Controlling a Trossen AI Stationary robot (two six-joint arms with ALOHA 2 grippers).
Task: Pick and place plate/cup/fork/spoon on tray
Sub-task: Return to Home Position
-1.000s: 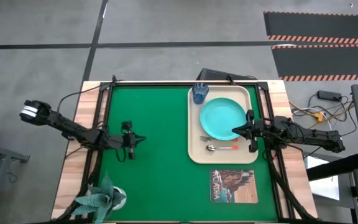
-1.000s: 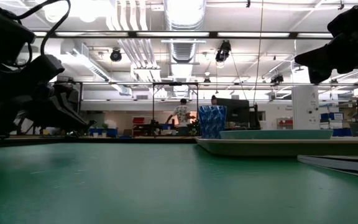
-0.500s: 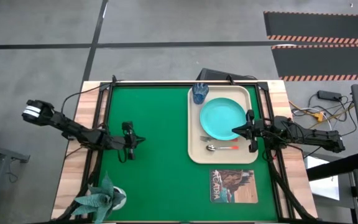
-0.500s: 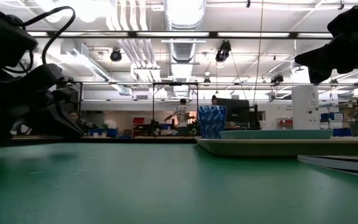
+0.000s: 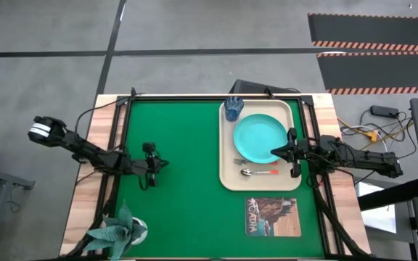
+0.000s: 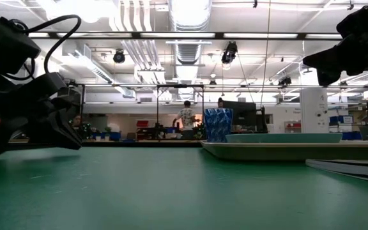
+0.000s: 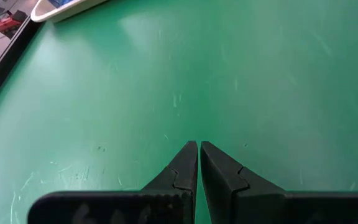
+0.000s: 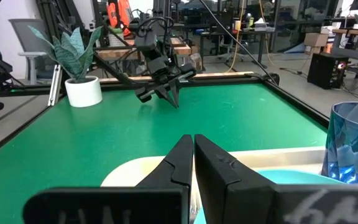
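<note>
The beige tray (image 5: 227, 170) lies at the table's right. On it rest the turquoise plate (image 5: 260, 136), the blue cup (image 5: 233, 109) at its far left corner, and the fork (image 5: 256, 162) and spoon (image 5: 257, 172) side by side on its near part. My right gripper (image 5: 273, 153) is shut, level above the plate's near right rim, with nothing in it. My left gripper (image 5: 167, 163) is shut over the bare green mat left of the tray, slanting down, also with nothing in it. In the low view the cup (image 6: 218, 124) stands upright beside the plate (image 6: 283, 137).
A printed picture card (image 5: 271, 216) lies on the mat just in front of the tray. A potted plant (image 5: 118, 230) stands at the near left corner. A black frame (image 5: 122, 123) borders the mat (image 5: 187, 203), whose left and middle parts are bare green.
My left gripper has tipped its shut fingers further down toward the mat and sunk a little. The right arm and all the tray's things have kept still.
</note>
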